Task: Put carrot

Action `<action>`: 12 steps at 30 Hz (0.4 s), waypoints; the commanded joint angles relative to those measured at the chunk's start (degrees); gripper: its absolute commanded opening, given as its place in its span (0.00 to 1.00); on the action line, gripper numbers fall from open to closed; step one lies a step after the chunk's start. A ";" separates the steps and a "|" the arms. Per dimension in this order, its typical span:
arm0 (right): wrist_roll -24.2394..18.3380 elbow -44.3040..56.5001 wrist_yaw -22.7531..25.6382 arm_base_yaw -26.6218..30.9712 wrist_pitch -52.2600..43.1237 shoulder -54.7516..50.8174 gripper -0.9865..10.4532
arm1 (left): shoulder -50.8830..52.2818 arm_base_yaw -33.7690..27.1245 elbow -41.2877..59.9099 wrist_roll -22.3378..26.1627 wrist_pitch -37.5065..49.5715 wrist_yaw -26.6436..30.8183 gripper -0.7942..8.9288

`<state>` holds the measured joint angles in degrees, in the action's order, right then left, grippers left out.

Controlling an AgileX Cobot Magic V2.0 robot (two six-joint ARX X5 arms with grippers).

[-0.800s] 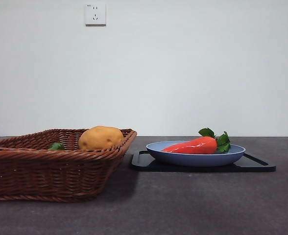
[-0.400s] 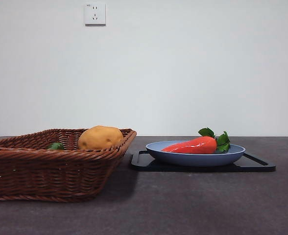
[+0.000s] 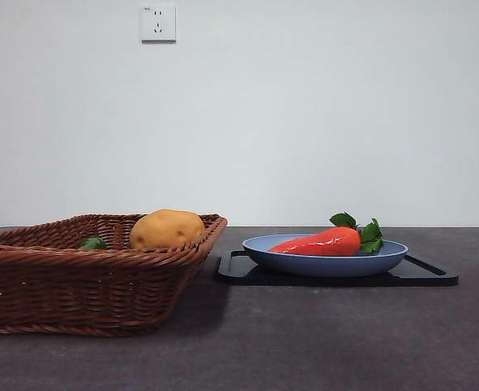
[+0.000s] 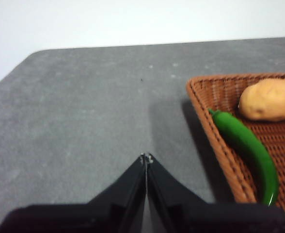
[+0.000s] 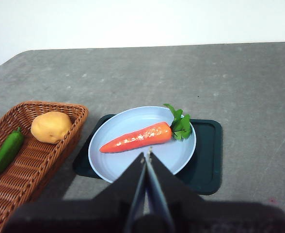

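I see the carrot (image 3: pixel 321 243) lying on its side in the blue plate (image 3: pixel 325 263), right of centre on the table (image 3: pixel 305 342). Its leafy end points right and its tip points left toward the basket (image 3: pixel 76 281). The plate sits on a black tray (image 3: pixel 423 275), which rests flat on the table just right of the basket.

The basket stands at the left. I note a potato (image 3: pixel 167 229) at its far right corner and a green pepper (image 3: pixel 94 243) lying along its left wall. A wall socket (image 3: pixel 159 23) is mounted high on the white wall behind.

The right gripper (image 5: pixel 146 156) is held back short of the plate, clear of the carrot. Its two jaws are pressed together with nothing between them. In the front view it does not show.

The left gripper (image 4: pixel 146 158) hangs over bare table to the left of the basket. Its jaws also meet at the tips and hold nothing.
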<state>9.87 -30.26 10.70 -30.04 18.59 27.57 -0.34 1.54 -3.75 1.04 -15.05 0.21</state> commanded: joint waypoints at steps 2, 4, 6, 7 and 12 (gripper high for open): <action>0.59 -0.35 0.22 -0.35 -0.50 0.15 0.09 | 0.26 -0.17 1.46 0.20 0.87 -0.33 0.09; 0.59 -0.35 0.22 -0.35 -0.50 0.15 0.09 | 0.26 -0.20 2.19 0.22 1.11 -0.28 0.09; 0.59 -0.35 0.22 -0.35 -0.50 0.15 0.09 | 0.26 -0.17 2.34 0.20 2.56 -0.39 0.09; 0.59 -0.35 0.22 -0.35 -0.52 0.15 0.09 | 0.26 -0.17 2.34 0.28 2.82 -0.39 0.09; 0.59 -0.35 0.22 -0.35 -0.50 0.15 0.09 | 0.26 -0.17 2.34 0.26 2.99 -0.39 0.09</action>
<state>9.87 -30.24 10.70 -30.04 18.59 27.57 -0.34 1.54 -1.80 1.04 -12.67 0.01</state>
